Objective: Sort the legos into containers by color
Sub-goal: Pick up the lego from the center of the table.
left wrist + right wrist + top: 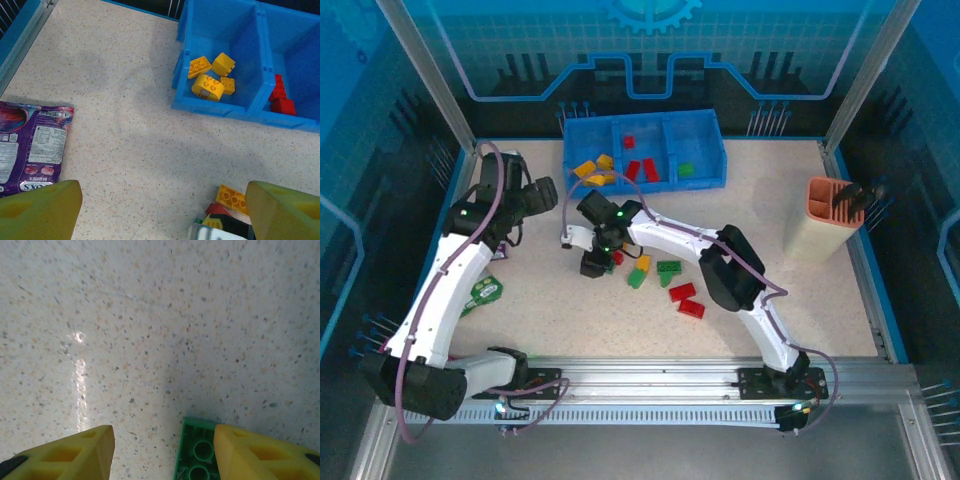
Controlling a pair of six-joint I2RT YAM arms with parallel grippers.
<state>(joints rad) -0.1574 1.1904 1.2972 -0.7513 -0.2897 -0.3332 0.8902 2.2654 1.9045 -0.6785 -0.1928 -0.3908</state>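
**Pick step: right pincer (164, 440) still above the table (150, 315) over a green brick (196, 457), not clamped yet.**

We see the brick below the fingers (260, 450), partly hidden by one, with bare table on the other side, so the jaws stand apart and grasp nothing. Its hollow underside faces the wrist. Long axis seems to run along the finger faces, across the closing line. Next we'd lower, close, lift and carry to the blue tray (645, 186) beyond the pincer, right compartment, beside the lone green lego (686, 170). Left pincer (162, 200) hangs released and holds nothing.
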